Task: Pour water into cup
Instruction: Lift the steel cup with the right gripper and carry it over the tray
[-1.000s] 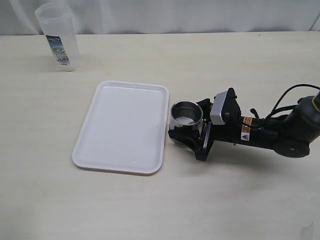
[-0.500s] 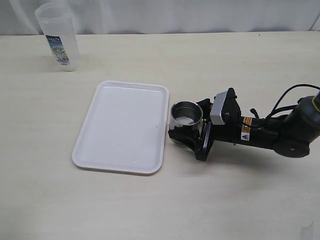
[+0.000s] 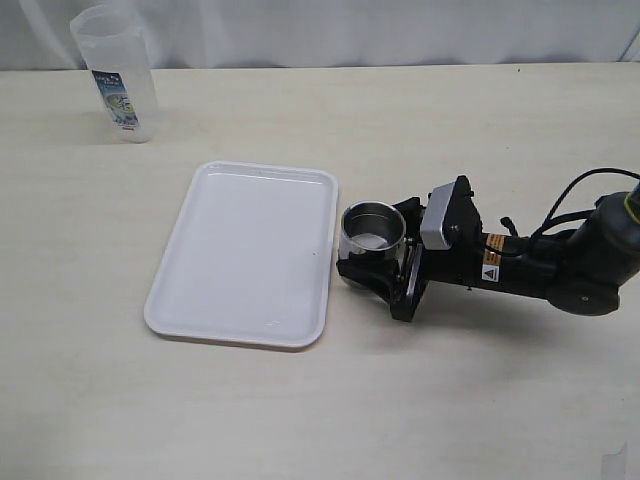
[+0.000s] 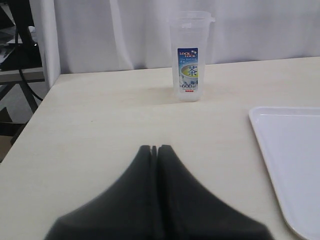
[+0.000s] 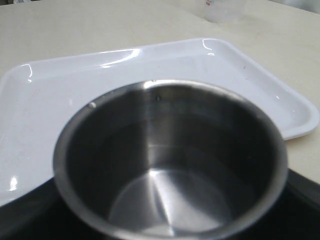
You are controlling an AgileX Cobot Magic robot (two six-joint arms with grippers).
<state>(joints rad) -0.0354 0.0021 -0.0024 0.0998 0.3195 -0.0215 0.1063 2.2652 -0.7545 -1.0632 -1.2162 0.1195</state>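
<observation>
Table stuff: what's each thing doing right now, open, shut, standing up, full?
cup, upright beside the tray, a little water inside
tumbler, upright, looks empty
tray, flat, nothing on it
left gripper, shut, holding nothing
right gripper, closed around the cup

The short shiny steel cup (image 3: pixel 373 236) stands upright just beside the white tray (image 3: pixel 250 245), holding a little clear water (image 5: pixel 165 200).

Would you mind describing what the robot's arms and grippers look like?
The right arm is black, with a silver-grey block at its wrist, orange-and-white warning labels and thin black cables. The left gripper has smooth black tapered fingers.
</observation>
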